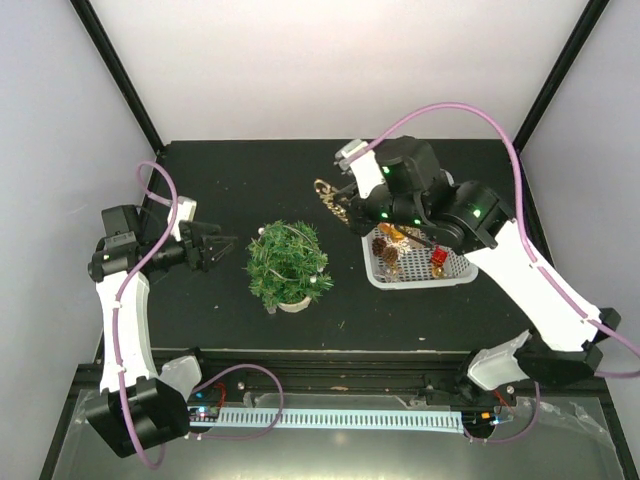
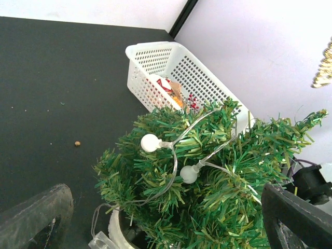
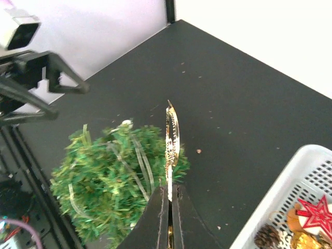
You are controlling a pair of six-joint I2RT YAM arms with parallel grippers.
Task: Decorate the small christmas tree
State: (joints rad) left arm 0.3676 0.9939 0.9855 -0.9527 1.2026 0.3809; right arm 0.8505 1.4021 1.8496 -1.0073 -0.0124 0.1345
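Just beside the small christmas tree (image 1: pixel 288 262), left gripper (image 1: pixel 225 248) spread; right gripper (image 3: pixel 169 191) tight on gold ornament (image 3: pixel 171 136).

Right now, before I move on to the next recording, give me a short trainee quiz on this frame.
1. True or false: the left gripper is shut on a branch of the small bushy green artificial christmas tree.
2. What does the right gripper hold? A: a red star. B: a thin gold ornament. C: a brown pine cone.
3. In the top view, on which side of the tree does the white plastic mesh basket sit?

Key:
1. False; it is open and clear of the tree.
2. B.
3. The right.
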